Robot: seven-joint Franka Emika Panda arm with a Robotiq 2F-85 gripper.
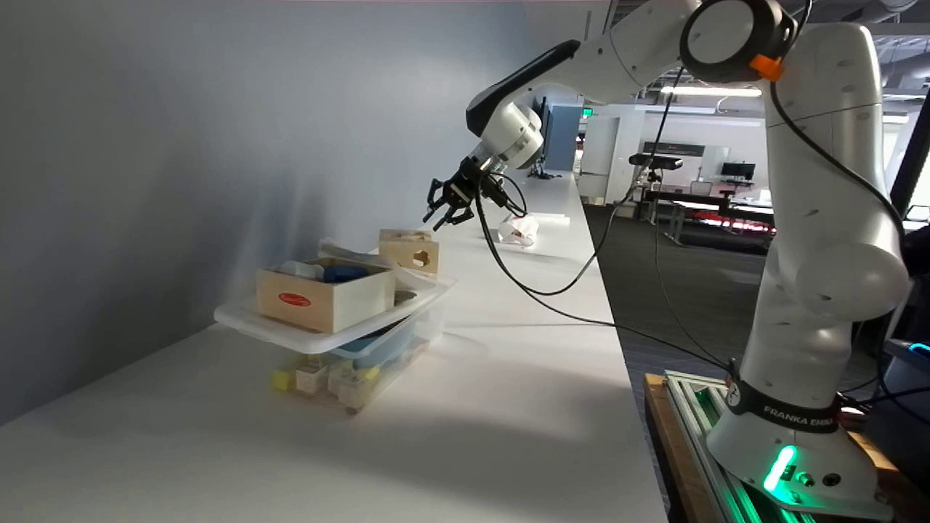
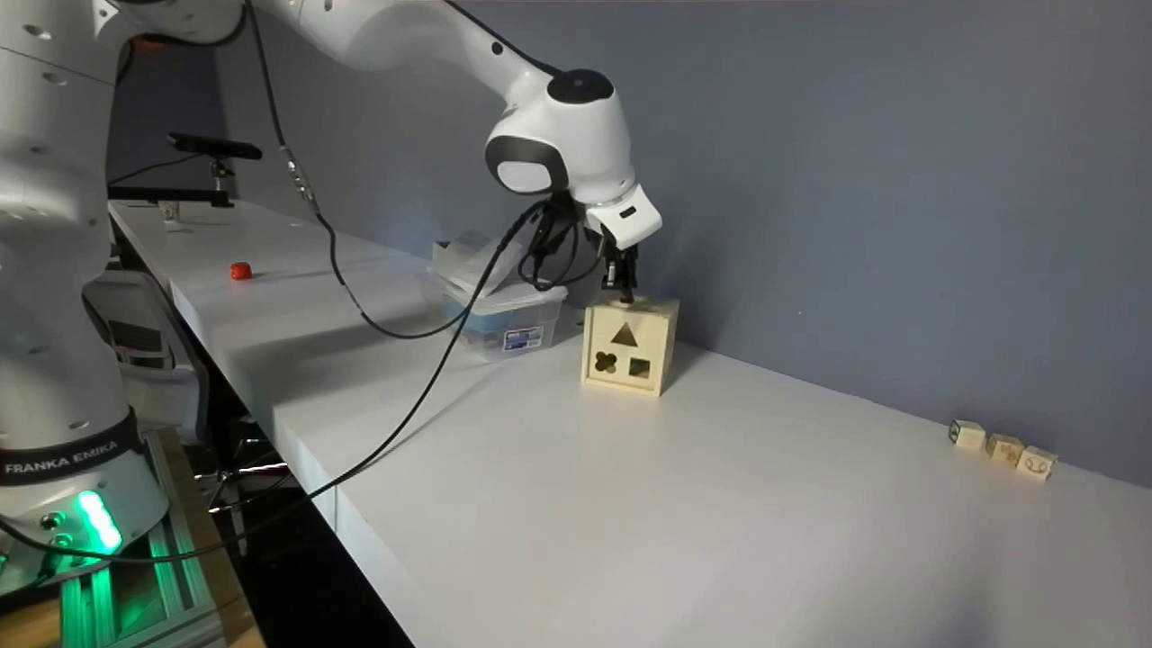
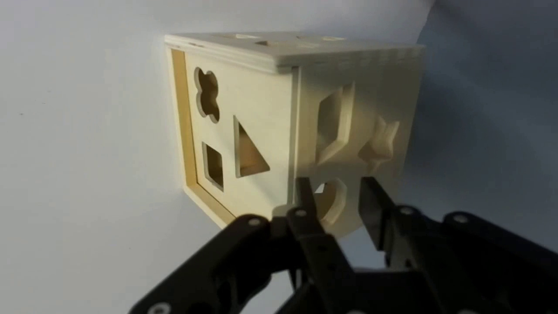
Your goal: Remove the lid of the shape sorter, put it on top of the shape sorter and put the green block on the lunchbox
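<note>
Your gripper (image 3: 335, 185) is over the sorter (image 2: 627, 349), its fingers (image 3: 305, 209) apart with nothing visibly held. The gap lies across the round hole in the lid (image 3: 370, 96), but you can't tell whether a tip touches wood. The sorter stands upright on the counter (image 2: 765, 504), close beside the wall (image 2: 855, 225), its lid apparently in place.

If you close with both tips above the surface, they'd likely meet over the hole and lift nothing. With just one tip down the hole, you may pinch the rim, enough to tilt the lid and jam it. A tight fit could bring the whole sorter up, as nothing visible holds it down. Swing wide and you could knock the clear box (image 2: 544, 317) near the sorter, toppling the low box (image 1: 349, 305) that sits over it. You can't clearly see the green block in any view, and which thing is the lunchbox isn't plain, so your last step could stall.

The sorter is pale, smooth-looking wood: flat panels, crisp cut-outs. One side has a triangle, a square and a four-lobed shape; the lid adds a slanted four-sided shape and something star-like. The clear box looks like thin plastic; the low box is squared wood with a red oval. The small blocks (image 2: 1005, 448), well apart from the sorter, are wooden with marked faces.
</note>
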